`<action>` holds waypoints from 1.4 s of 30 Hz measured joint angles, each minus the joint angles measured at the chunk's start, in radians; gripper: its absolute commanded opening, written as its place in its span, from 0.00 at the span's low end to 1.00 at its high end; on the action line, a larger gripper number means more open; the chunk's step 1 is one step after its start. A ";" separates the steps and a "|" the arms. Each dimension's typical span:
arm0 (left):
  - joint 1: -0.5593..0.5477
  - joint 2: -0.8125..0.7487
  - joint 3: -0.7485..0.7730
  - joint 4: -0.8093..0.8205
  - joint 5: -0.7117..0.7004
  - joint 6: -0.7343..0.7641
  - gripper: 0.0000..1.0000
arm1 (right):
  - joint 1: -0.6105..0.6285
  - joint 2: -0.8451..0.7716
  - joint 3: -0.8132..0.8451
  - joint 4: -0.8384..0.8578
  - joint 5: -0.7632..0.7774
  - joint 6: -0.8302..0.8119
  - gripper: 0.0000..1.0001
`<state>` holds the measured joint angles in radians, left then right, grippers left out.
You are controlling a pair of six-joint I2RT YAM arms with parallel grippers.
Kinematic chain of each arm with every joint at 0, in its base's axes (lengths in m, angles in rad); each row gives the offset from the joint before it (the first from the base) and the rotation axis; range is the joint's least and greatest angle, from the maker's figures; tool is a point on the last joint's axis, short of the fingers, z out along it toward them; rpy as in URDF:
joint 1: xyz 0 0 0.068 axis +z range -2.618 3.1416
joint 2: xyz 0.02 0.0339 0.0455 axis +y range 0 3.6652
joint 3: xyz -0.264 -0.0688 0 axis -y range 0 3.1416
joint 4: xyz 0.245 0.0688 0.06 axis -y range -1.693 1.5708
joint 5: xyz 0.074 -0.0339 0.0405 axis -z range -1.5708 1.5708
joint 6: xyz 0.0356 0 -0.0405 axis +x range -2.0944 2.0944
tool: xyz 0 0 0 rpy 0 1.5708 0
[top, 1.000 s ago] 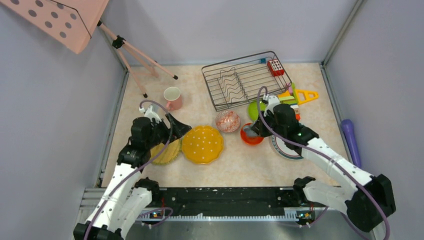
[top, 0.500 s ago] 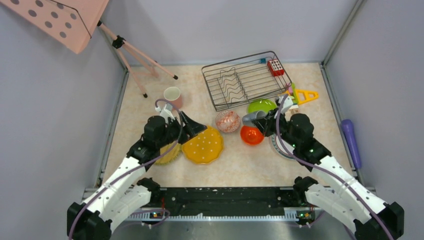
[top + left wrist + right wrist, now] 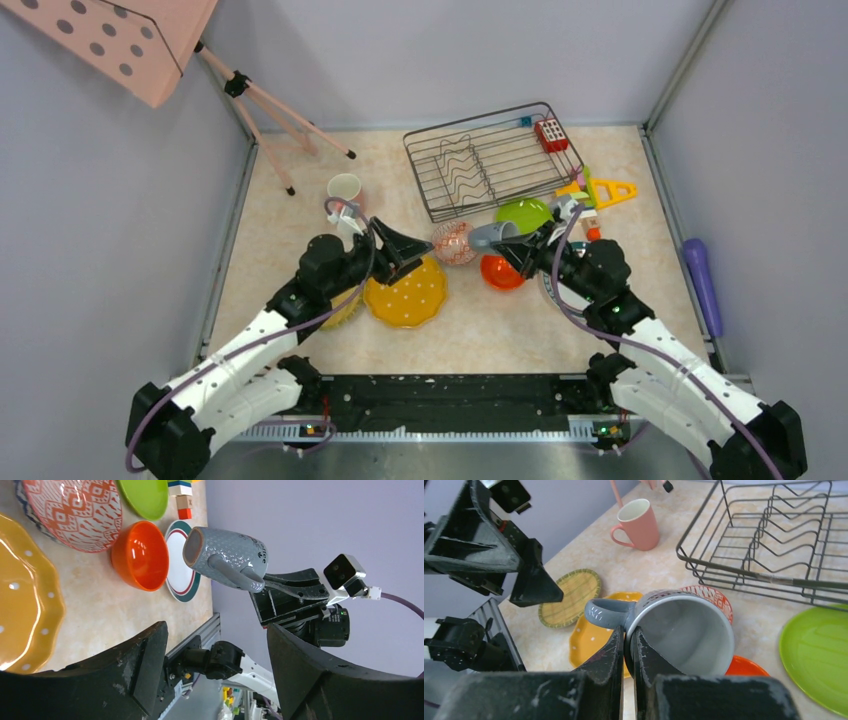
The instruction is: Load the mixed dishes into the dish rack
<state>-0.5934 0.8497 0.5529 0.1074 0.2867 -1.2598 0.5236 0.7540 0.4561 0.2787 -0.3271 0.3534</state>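
Two grippers are in view. The right gripper (image 3: 514, 244) is clenched on the rim of the grey textured ceramic mug (image 3: 684, 630), one finger inside and one outside. The mug hangs on its side above the table, between the red-patterned bowl (image 3: 452, 243) and the glossy orange-red bowl (image 3: 500, 272), short of the dark wire dish rack (image 3: 490, 160). The left gripper (image 3: 400, 245) is released, jaws wide and empty, above the yellow scalloped plate (image 3: 405, 292).

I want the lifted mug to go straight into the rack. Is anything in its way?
Nothing visible blocks it. The grey mug, held up by the right gripper, only has to pass over the rack's near wall; the green plate lies low beside that path.
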 measured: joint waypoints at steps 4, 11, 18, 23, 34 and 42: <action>-0.037 0.028 0.000 0.043 -0.019 -0.043 0.78 | 0.000 0.000 -0.013 0.073 -0.036 0.008 0.00; -0.084 0.090 0.000 0.109 -0.043 -0.124 0.78 | 0.000 0.000 -0.083 0.253 -0.114 0.043 0.00; -0.105 0.104 0.003 0.165 -0.080 -0.225 0.79 | 0.000 -0.002 -0.135 0.359 -0.163 0.059 0.00; -0.118 0.104 0.004 0.162 -0.107 -0.300 0.80 | 0.000 -0.022 -0.184 0.447 -0.172 0.056 0.00; -0.177 0.178 0.069 0.167 -0.112 -0.399 0.75 | 0.000 0.013 -0.220 0.636 -0.211 0.050 0.00; -0.220 0.193 0.087 0.144 -0.120 -0.471 0.68 | 0.000 0.081 -0.220 0.744 -0.245 0.042 0.00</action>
<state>-0.8139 1.0428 0.6399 0.2516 0.1665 -1.7306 0.5236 0.8349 0.2359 1.0229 -0.5716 0.3950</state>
